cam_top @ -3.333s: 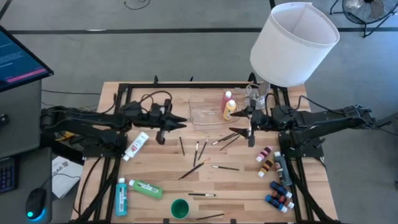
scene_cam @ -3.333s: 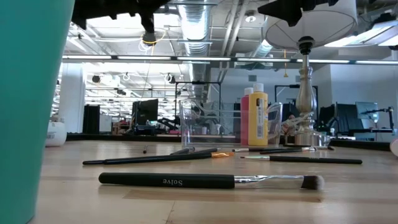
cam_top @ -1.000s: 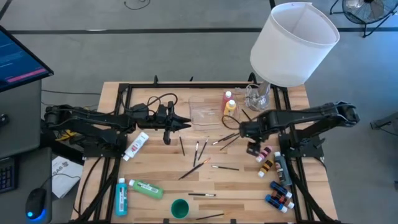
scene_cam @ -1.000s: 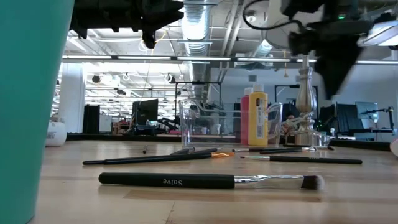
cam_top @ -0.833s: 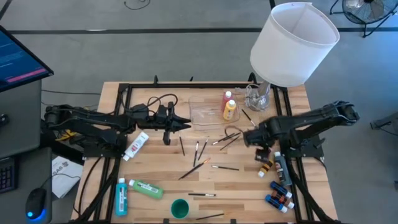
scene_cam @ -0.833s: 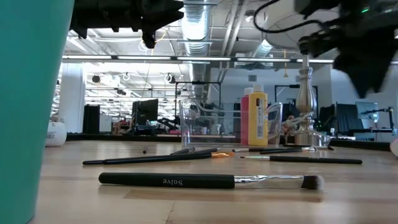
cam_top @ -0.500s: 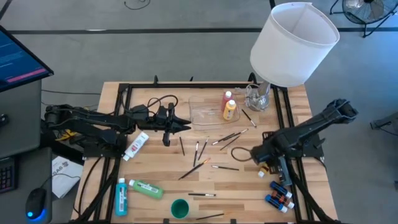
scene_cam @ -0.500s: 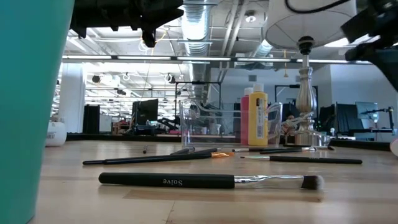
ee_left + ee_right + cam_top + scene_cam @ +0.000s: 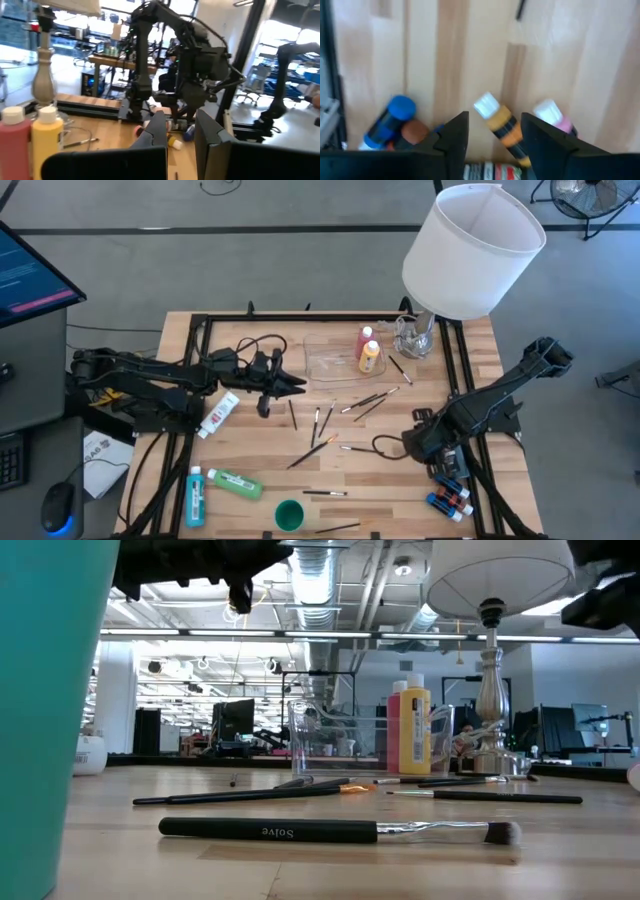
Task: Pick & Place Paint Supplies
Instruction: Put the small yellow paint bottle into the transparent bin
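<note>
While the clenched left gripper (image 9: 296, 383) hovers mid-desk, the right gripper (image 9: 490, 131), fingers apart, has swung to four o'clock over the orange bottle (image 9: 503, 127).

I see my left arm stretched level above the table's left half, its left gripper (image 9: 290, 383) pinched together and pointing toward the middle; my right arm slants down from the right edge, its right gripper (image 9: 415, 442) low over the wood, fingers (image 9: 455, 137) parted.
</note>
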You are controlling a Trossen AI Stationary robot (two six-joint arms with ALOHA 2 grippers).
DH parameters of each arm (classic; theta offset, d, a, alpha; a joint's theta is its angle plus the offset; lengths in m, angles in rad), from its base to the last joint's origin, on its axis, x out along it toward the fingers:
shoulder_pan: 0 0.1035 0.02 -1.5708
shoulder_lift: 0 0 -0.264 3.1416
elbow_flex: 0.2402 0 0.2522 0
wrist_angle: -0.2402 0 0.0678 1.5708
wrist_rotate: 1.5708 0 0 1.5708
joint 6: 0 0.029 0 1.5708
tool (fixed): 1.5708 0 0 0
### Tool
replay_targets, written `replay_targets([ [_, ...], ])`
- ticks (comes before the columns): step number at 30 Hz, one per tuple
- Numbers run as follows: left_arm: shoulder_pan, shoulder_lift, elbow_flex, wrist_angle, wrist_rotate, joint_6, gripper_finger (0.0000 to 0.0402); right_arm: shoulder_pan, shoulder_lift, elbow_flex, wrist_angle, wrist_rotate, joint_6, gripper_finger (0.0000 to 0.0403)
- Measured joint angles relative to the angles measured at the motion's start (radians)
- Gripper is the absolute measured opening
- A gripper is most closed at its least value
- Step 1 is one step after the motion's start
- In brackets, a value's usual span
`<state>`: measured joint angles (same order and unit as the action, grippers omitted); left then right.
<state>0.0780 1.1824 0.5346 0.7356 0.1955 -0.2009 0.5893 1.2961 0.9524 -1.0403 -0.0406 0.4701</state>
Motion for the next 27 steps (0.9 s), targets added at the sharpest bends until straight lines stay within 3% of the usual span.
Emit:
replay_targets([
  [19,0.0,0.0,0.0,-0.002,0.118,-0.045,0.0002,0.045,0.0,0.0,0.077,-0.015,0.069,0.0157],
  [27,0.0,-0.005,0.0,-0.006,0.155,-0.071,0.0002,0.11,0.0,0.0,0.047,-0.015,0.208,0.0147],
])
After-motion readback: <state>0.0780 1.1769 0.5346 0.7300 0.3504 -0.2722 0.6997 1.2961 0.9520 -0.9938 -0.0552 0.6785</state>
